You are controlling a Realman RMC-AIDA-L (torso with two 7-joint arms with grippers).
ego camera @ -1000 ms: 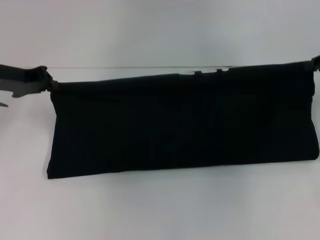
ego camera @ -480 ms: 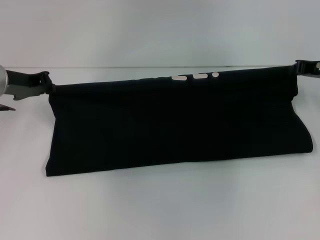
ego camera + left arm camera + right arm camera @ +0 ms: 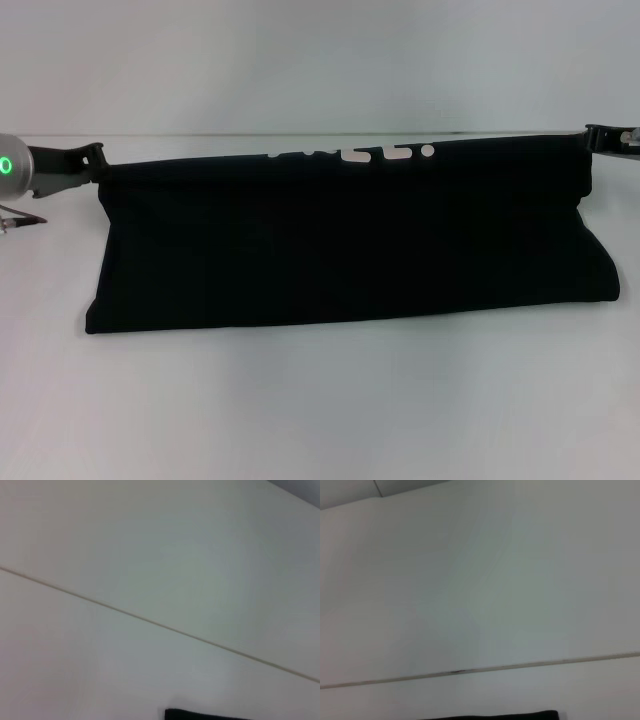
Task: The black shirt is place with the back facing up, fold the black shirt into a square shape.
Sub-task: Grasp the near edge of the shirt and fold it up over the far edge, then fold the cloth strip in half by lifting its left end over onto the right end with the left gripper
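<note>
Both grippers, left gripper (image 3: pixel 96 160) and right gripper (image 3: pixel 592 138), pinch the far corners of the black shirt (image 3: pixel 350 240), lifted mid-fold over the table (image 3: pixel 320 400); next, lower that edge to the table and let go.

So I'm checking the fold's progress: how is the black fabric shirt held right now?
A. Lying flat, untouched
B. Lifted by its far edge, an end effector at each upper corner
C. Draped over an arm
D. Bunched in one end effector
B: the black fabric shirt hangs stretched between the left end effector and the right end effector, white print showing along its raised edge.
</note>
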